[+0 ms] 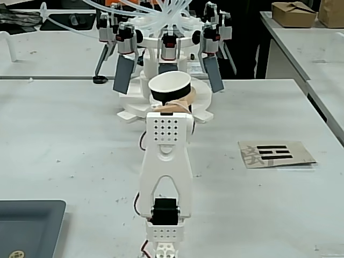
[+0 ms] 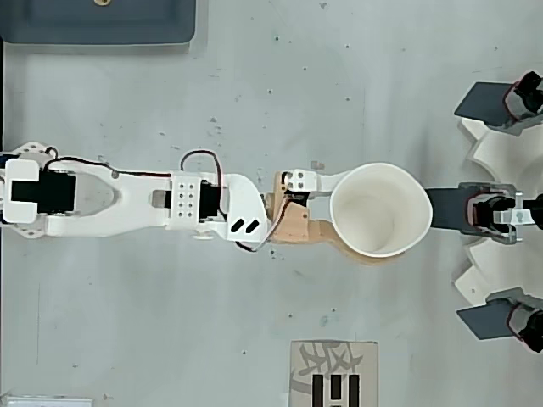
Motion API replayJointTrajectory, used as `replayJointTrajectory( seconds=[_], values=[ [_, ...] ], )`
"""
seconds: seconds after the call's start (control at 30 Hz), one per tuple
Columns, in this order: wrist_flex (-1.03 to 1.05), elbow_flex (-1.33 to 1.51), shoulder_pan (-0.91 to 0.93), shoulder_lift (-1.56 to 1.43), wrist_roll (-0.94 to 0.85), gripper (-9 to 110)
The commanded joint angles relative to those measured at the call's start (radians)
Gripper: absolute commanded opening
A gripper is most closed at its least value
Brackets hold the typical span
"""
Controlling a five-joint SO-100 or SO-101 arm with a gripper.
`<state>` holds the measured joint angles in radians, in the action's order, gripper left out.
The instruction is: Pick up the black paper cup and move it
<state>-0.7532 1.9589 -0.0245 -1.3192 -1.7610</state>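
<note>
Fingers (image 2: 339,181): one white, one tan, closed around the black paper cup (image 2: 378,209) from both sides, pinching its wall around mid-height. In the overhead view the white finger runs along the cup's upper edge and the tan finger (image 2: 327,235) along its lower edge; the rim looks slightly squeezed out of round.

Cup: upright, mouth up, white inside showing. In the fixed view the cup (image 1: 170,88) sits above the arm's perforated wrist block, black band visible below the white rim. Whether its base touches the tabletop cannot be told; the arm hides it.

Arm (image 2: 127,201): stretched out nearly straight across the tabletop (image 2: 254,102), from its base at the left edge of the overhead view toward the white machine (image 2: 501,212) at the right edge.

Cup vs. machine: in the overhead view the cup's rim lies just beside the middle dark grey paddle (image 2: 447,210), edges about touching in the picture. In the fixed view the cup stands in front of the machine's white base, between two hanging paddles (image 1: 124,74).

Also on the tabletop: a printed card with black bars (image 1: 275,153), well apart to the right in the fixed view; a dark blue-grey tray (image 1: 29,223) at lower left corner.
</note>
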Motion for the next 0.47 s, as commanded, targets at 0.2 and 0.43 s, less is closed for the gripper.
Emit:
replayJointTrajectory(
  seconds=[0.2,0.43],
  values=[
    [0.006,-0.048,0.006,-0.032,0.009,11],
    [0.012,-0.046,0.006,-0.034,0.011,11]
  ],
)
